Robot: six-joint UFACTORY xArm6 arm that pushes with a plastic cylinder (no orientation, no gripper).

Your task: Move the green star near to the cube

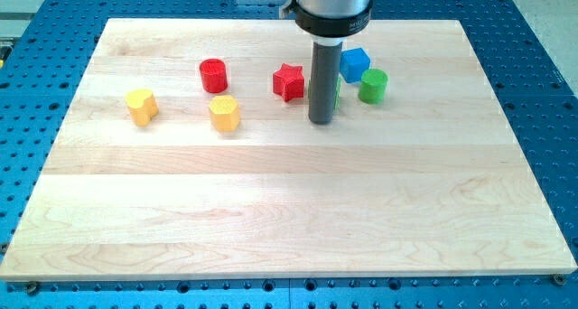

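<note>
The green star [337, 94] is almost wholly hidden behind my rod; only a thin green sliver shows at the rod's right side. The blue cube [354, 64] stands just up and right of it, close by. My tip [321, 121] rests on the board just below and in front of the green star, right of the red star [288, 82].
A green cylinder [373, 86] stands right of the cube. A red cylinder [213, 75], a yellow hexagonal block [224, 114] and a yellow heart-like block [142, 106] lie on the left half of the wooden board [271, 210]. A blue perforated table surrounds the board.
</note>
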